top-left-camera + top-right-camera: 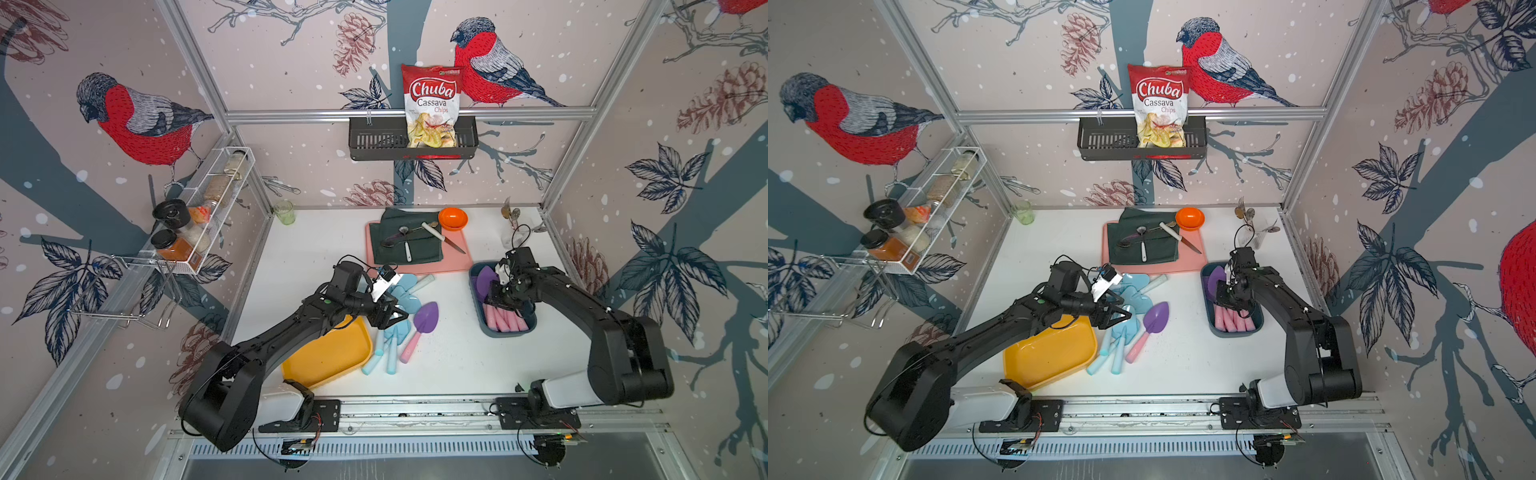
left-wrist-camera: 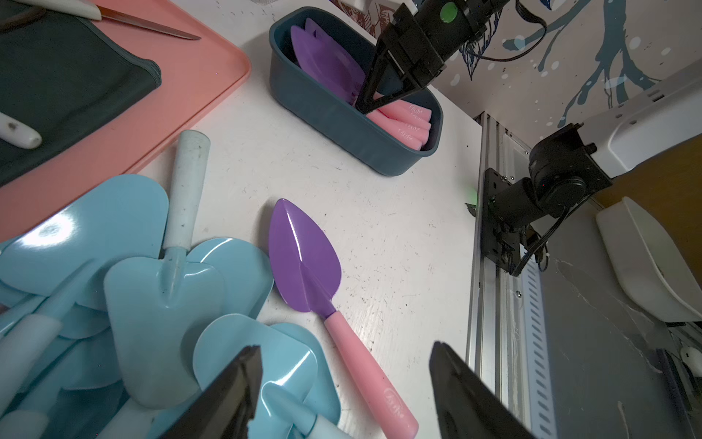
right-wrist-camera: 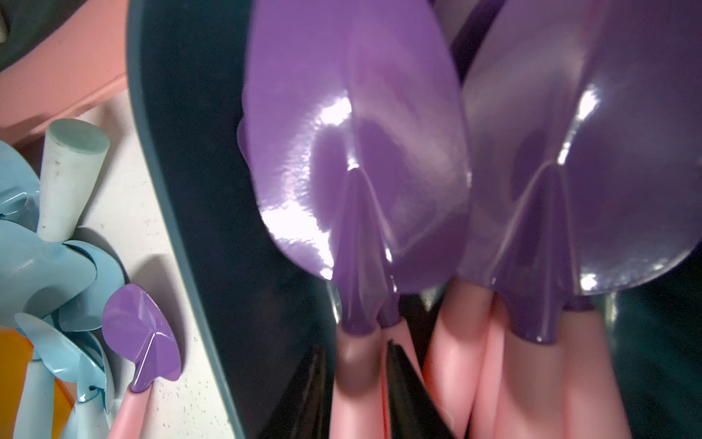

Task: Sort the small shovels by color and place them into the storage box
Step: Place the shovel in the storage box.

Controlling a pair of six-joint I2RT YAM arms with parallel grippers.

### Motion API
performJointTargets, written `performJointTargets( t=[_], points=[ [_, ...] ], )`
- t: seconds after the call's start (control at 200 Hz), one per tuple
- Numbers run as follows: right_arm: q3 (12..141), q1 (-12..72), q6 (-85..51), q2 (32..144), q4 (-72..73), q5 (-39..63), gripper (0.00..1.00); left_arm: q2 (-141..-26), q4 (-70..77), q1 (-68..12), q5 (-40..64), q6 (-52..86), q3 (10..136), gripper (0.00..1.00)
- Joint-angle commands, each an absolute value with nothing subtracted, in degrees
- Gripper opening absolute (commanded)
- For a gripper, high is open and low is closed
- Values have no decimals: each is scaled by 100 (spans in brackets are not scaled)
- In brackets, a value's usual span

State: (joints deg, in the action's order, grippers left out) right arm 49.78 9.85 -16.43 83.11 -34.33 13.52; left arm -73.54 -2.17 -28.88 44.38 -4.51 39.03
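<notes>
Now my right gripper [image 3: 356, 347] is straddling the pink handle of a purple shovel [image 3: 353, 152] at the lower middle of the right wrist view. Its jaws are sitting close on either side, and I cannot tell whether they are pinching. That shovel is lying in the storage box [image 3: 182, 152] beside its fellows, probably to keep one color together. My left gripper [image 2: 345, 346] is hovering wide apart and empty over a loose purple shovel [image 2: 304, 258] and, at lower left, the blue shovels [image 2: 163, 296] on the tabletop [image 2: 380, 209].

Yellow tray [image 1: 332, 357] on the counter [image 1: 457, 365]; pink tray [image 1: 461, 259] bearing dark cloth [image 1: 399, 249], spoons [image 1: 403, 230], white-handled knife [image 1: 440, 237]; orange bowl [image 1: 453, 218] adjacent; chips bag [image 1: 432, 104] in wall basket [image 1: 374, 143].
</notes>
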Motion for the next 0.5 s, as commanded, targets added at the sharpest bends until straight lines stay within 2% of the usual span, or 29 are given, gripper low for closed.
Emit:
performJointTargets(
  t=[0.0,0.295,0.495],
  points=[
    [5048,997,-1553,8358,-3335,1381,39,-7352,-202,-2890,4456,-519,3891,73],
    [5104,1034,-1584,8336,-3400,1255,39,-7373,-182,-2891,4465,-506,3876,73],
    [5361,1505,-1879,7902,-3628,548,39,-7389,-265,-2888,4354,-669,3933,73]
  ],
)
